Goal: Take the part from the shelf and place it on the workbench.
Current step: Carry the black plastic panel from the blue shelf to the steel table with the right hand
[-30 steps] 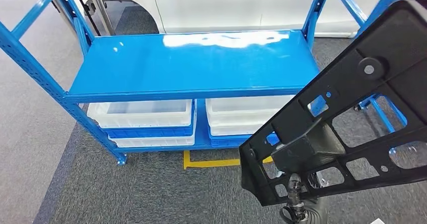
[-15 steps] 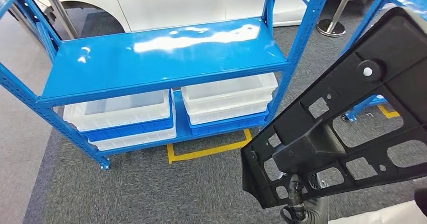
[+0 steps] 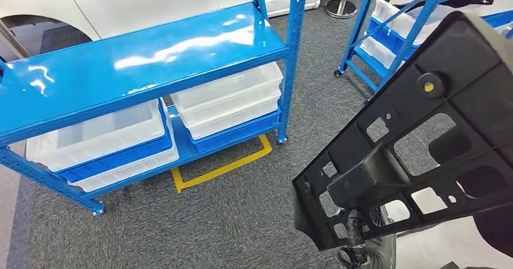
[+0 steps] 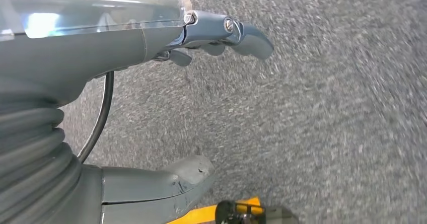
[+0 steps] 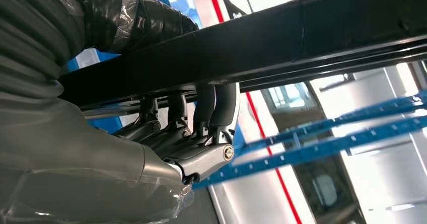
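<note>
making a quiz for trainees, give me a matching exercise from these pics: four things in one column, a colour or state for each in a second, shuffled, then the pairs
Things
1. flat plastic part with cut-out holes
2. metal shelf rack
3. stacked plastic bins on the lower shelf
4. left hand

Colours or states
A. open, holding nothing, above grey carpet
B. translucent white
C. glossy blue, top shelf bare
D. black, gripped by the right hand

Pairs: 1-D, 2-C, 3-B, 4-A
</note>
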{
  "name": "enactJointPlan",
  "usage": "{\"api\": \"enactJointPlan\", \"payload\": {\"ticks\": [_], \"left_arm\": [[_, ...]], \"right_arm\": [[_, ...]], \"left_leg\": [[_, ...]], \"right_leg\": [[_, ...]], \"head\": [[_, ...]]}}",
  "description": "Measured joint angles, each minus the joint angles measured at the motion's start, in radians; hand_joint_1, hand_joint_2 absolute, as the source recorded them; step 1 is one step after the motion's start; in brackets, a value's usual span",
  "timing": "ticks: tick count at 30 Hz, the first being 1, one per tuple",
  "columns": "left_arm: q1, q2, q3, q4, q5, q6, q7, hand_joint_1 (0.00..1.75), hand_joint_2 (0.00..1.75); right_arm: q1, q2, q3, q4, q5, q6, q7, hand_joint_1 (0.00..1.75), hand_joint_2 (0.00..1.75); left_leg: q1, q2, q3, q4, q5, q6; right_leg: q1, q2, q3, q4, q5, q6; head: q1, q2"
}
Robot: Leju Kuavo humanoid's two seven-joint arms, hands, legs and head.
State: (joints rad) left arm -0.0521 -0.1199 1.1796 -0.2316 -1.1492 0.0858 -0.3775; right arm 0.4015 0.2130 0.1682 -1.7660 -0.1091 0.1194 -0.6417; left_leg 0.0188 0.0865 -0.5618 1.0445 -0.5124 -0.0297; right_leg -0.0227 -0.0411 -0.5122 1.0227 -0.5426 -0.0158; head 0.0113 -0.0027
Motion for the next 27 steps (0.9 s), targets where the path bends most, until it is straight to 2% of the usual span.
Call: {"api": "enactJointPlan", "payload": {"ticks": [2, 3, 4, 5, 6, 7, 9, 11, 13, 14, 15, 16, 17, 18, 19, 20, 21, 22, 24, 25, 26, 27], "left_arm": [[0.004, 0.001, 0.002, 0.0, -0.003, -0.001, -0.001, 0.0, 1.75], [0.006, 0.001, 0.005, 0.0, -0.005, -0.002, -0.001, 0.0, 1.75], [0.008, 0.002, 0.008, 0.0, -0.006, -0.002, -0.001, 0.0, 1.75], [0.009, 0.003, 0.012, 0.0, -0.007, -0.003, -0.001, 0.0, 1.75], [0.01, 0.003, 0.015, 0.0, -0.01, -0.004, -0.001, 0.0, 1.75], [0.01, 0.003, 0.017, 0.0, -0.012, -0.004, 0.0, 0.0, 1.75], [0.01, 0.006, 0.019, 0.0, -0.019, -0.007, 0.002, 0.0, 1.75], [0.01, 0.01, 0.02, 0.0, -0.023, -0.009, 0.004, 0.0, 1.75], [0.008, 0.013, 0.021, 0.0, -0.026, -0.011, 0.005, 0.0, 1.75], [0.005, 0.013, 0.021, 0.0, -0.027, -0.012, 0.006, 0.0, 1.75], [0.003, 0.013, 0.022, 0.0, -0.027, -0.013, 0.006, 0.0, 1.75], [0.002, 0.013, 0.022, 0.0, -0.027, -0.013, 0.006, 0.0, 1.75], [0.002, 0.013, 0.023, 0.0, -0.027, -0.014, 0.007, 0.0, 1.75], [0.003, 0.013, 0.025, 0.0, -0.027, -0.014, 0.009, 0.0, 1.75], [0.005, 0.013, 0.026, 0.0, -0.027, -0.014, 0.01, 0.0, 1.75], [0.005, 0.013, 0.027, 0.0, -0.027, -0.014, 0.012, 0.0, 1.75], [0.005, 0.013, 0.027, 0.0, -0.027, -0.014, 0.013, 0.0, 1.75], [0.003, 0.013, 0.028, 0.0, -0.027, -0.015, 0.014, 0.0, 1.75], [0.001, 0.013, 0.029, 0.0, -0.027, -0.015, 0.014, 0.0, 1.75], [0.0, 0.012, 0.03, 0.0, -0.027, -0.016, 0.014, 0.0, 1.75], [0.0, 0.012, 0.032, 0.0, -0.027, -0.016, 0.014, 0.0, 1.75], [-0.001, 0.012, 0.033, 0.0, -0.027, -0.016, 0.014, 0.0, 1.75]], "right_arm": [[0.001, 0.015, -0.004, -0.001, 0.024, 0.018, -0.004, 1.75, 1.75], [0.001, 0.021, -0.005, -0.001, 0.035, 0.028, -0.007, 1.75, 1.75], [0.001, 0.025, -0.006, -0.001, 0.045, 0.038, -0.01, 1.75, 1.75], [0.002, 0.027, -0.008, -0.001, 0.054, 0.053, -0.016, 1.75, 1.75], [0.002, 0.028, -0.008, -0.001, 0.062, 0.072, -0.023, 1.75, 1.75], [0.002, 0.028, -0.006, -0.002, 0.071, 0.097, -0.031, 1.75, 1.75], [0.0, 0.027, 0.007, -0.003, 0.091, 0.155, -0.045, 1.75, 1.75], [-0.002, 0.025, 0.029, -0.007, 0.115, 0.19, -0.051, 1.75, 1.75], [-0.002, 0.023, 0.05, -0.012, 0.136, 0.195, -0.052, 1.75, 1.75], [-0.001, 0.022, 0.058, -0.014, 0.142, 0.193, -0.053, 1.75, 1.75], [-0.002, 0.02, 0.064, -0.017, 0.144, 0.19, -0.053, 1.75, 1.75], [-0.003, 0.017, 0.069, -0.018, 0.145, 0.186, -0.054, 1.75, 1.75], [-0.005, 0.014, 0.073, -0.019, 0.145, 0.182, -0.054, 1.75, 1.75], [-0.006, 0.01, 0.077, -0.019, 0.144, 0.178, -0.054, 1.75, 1.75], [-0.007, 0.007, 0.079, -0.019, 0.144, 0.174, -0.054, 1.75, 1.75], [-0.006, 0.003, 0.08, -0.019, 0.143, 0.171, -0.054, 1.75, 1.75], [-0.006, 0.0, 0.081, -0.019, 0.142, 0.169, -0.054, 1.75, 1.75], [-0.006, -0.002, 0.082, -0.019, 0.142, 0.167, -0.054, 1.75, 1.75], [-0.007, -0.006, 0.085, -0.019, 0.142, 0.167, -0.054, 1.75, 1.75], [-0.008, -0.007, 0.086, -0.019, 0.142, 0.167, -0.054, 1.75, 1.75], [-0.008, -0.008, 0.087, -0.019, 0.142, 0.167, -0.054, 1.75, 1.75], [-0.008, -0.009, 0.088, -0.02, 0.141, 0.167, -0.054, 1.75, 1.75]], "left_leg": [[0.003, -0.06, -0.038, 0.101, -0.075, -0.004], [0.003, -0.074, -0.062, 0.168, -0.11, -0.003], [0.002, -0.079, -0.082, 0.224, -0.13, -0.002], [0.001, -0.081, -0.087, 0.248, -0.13, 0.001], [0.0, -0.082, -0.075, 0.235, -0.11, 0.006], [-0.001, -0.088, -0.046, 0.185, -0.076, 0.013], [-0.005, -0.13, 0.024, 0.053, -0.02, 0.031], [-0.008, -0.162, 0.058, -0.017, -0.004, 0.041], [-0.009, -0.15, 0.064, -0.038, 0.0, 0.042], [-0.007, -0.136, 0.068, -0.051, 0.003, 0.044], [-0.003, -0.123, 0.071, -0.065, 0.007, 0.047], [0.0, -0.108, 0.074, -0.078, 0.011, 0.05], [0.001, -0.094, 0.074, -0.08, 0.013, 0.052], [0.001, -0.08, 0.072, -0.081, 0.014, 0.054], [0.0, -0.066, 0.07, -0.079, 0.013, 0.053], [0.0, -0.052, 0.069, -0.077, 0.012, 0.052], [0.0, -0.04, 0.069, -0.074, 0.01, 0.051], [0.0, -0.029, 0.07, -0.072, 0.008, 0.049], [-0.002, -0.01, 0.073, -0.065, 0.001, 0.041], [-0.004, -0.003, 0.073, -0.062, -0.001, 0.037], [-0.006, 0.005, 0.073, -0.06, -0.003, 0.033], [-0.008, 0.014, 0.072, -0.058, -0.004, 0.028]], "right_leg": [[0.003, 0.019, -0.013, -0.001, 0.013, -0.014], [0.007, 0.03, -0.02, 0.001, 0.018, -0.019], [0.012, 0.042, -0.027, 0.003, 0.022, -0.022], [0.016, 0.055, -0.032, 0.005, 0.026, -0.023], [0.02, 0.067, -0.035, 0.007, 0.028, -0.024], [0.024, 0.08, -0.036, 0.009, 0.029, -0.024], [0.026, 0.102, -0.04, 0.014, 0.031, -0.021], [0.021, 0.125, -0.049, 0.016, 0.038, -0.011], [0.018, 0.146, -0.056, 0.013, 0.048, 0.003], [0.02, 0.141, -0.061, 0.014, 0.047, 0.008], [0.023, 0.125, -0.07, 0.029, 0.035, 0.013], [0.025, 0.101, -0.087, 0.062, 0.012, 0.018], [0.023, 0.074, -0.112, 0.116, -0.02, 0.022], [0.02, 0.059, -0.142, 0.18, -0.053, 0.027], [0.016, 0.052, -0.169, 0.238, -0.074, 0.032], [0.012, 0.049, -0.182, 0.268, -0.078, 0.036], [0.01, 0.045, -0.176, 0.261, -0.062, 0.039], [0.007, 0.038, -0.15, 0.214, -0.031, 0.04], [0.012, -0.002, -0.077, 0.076, 0.026, 0.033], [0.017, -0.019, -0.053, 0.029, 0.039, 0.027], [0.023, -0.03, -0.045, 0.007, 0.041, 0.02], [0.028, -0.029, -0.047, 0.006, 0.041, 0.014]], "head": [[0.0, 0.0], [-0.001, 0.0], [-0.001, 0.0], [-0.001, 0.0], [-0.001, 0.0], [-0.001, 0.0], [0.0, 0.0], [0.0, 0.0], [-0.001, 0.0], [0.0, 0.0], [0.001, 0.0], [0.002, 0.0], [0.003, 0.0], [0.004, 0.0], [0.004, 0.0], [0.004, 0.0], [0.004, 0.0], [0.004, 0.0], [0.004, 0.0], [0.004, 0.0], [0.004, 0.0], [0.004, 0.0]]}}
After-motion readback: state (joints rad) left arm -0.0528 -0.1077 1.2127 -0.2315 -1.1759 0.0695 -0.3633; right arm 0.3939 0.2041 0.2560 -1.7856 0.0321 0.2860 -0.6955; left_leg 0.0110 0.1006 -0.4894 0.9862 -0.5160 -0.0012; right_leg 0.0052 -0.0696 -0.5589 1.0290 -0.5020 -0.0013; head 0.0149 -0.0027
